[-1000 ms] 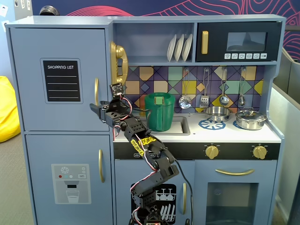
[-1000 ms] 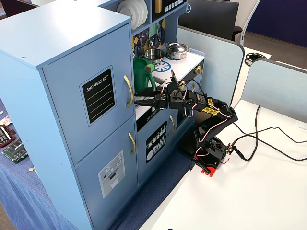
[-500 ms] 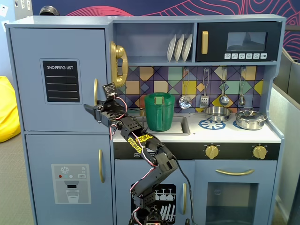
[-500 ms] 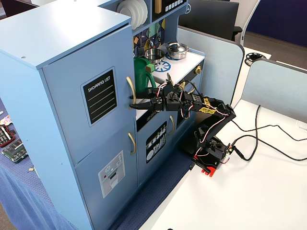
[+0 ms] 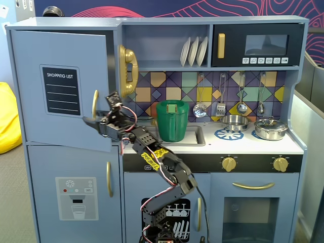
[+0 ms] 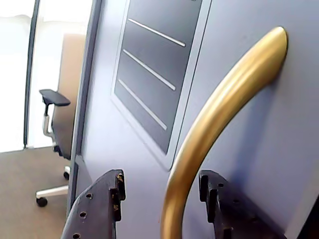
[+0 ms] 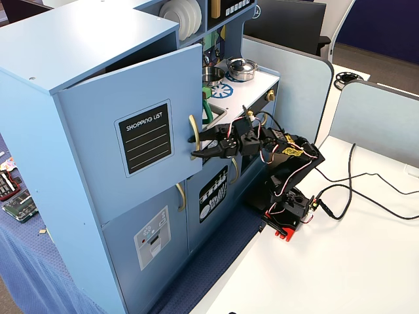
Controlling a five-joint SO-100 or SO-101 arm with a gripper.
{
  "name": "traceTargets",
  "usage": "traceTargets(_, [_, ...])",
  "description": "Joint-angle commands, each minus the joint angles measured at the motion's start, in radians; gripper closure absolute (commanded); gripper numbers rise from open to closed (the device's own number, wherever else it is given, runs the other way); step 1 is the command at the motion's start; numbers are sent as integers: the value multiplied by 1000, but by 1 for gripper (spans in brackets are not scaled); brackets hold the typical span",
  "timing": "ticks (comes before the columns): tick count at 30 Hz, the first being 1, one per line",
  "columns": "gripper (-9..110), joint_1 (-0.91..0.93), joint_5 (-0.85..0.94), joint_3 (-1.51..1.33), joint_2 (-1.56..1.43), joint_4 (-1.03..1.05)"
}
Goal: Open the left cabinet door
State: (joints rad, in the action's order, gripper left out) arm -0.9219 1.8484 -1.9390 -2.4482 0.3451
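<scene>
**Jaws spread around the gold handle of the part-open left cabinet door**

In a fixed view from the front, the left cabinet door (image 5: pixel 61 86) is seen at the upper left of the toy kitchen (image 5: pixel 212 162), swung slightly out so that its lower right corner stands clear of the frame. The gripper (image 5: pixel 90 119) is reached up from the arm's base at the bottom centre and is placed at the lower part of the gold handle (image 5: pixel 94 104), just right of the chalkboard panel (image 5: pixel 61 90).

In the wrist view, the handle (image 6: pixel 219 114) is shown curving down between two dark fingers (image 6: pixel 97 209). The jaws are held apart, one on each side of the bar, with a gap visible on both sides; nothing is clamped.

In the other fixed view, taken from above and to the side, the door (image 7: pixel 131 144) is seen ajar, with a dark gap along its top edge. The gripper (image 7: pixel 194 148) is set at the handle (image 7: pixel 194 132), its fingers splayed above and below. The arm's base (image 7: pixel 288 209) is seen near the left edge of the white table (image 7: pixel 340 268), just beside the kitchen front.
</scene>
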Motion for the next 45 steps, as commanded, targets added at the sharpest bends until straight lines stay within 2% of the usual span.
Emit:
traceTargets(1, [92,-9,23,-32,-135,63])
traceTargets(11, [93,199,-66,-64,-318,245])
traceTargets(17, [92,337,-170,-60,-259,232])
traceTargets(22, [92,357,-141,-52,-150,153])
traceTargets(32, [94,138,-11,-49,-89,110])
traceTargets(39, [96,-52,3,-46,-91,97])
traceTargets(45, [97,-34,-11,-54,-86,107])
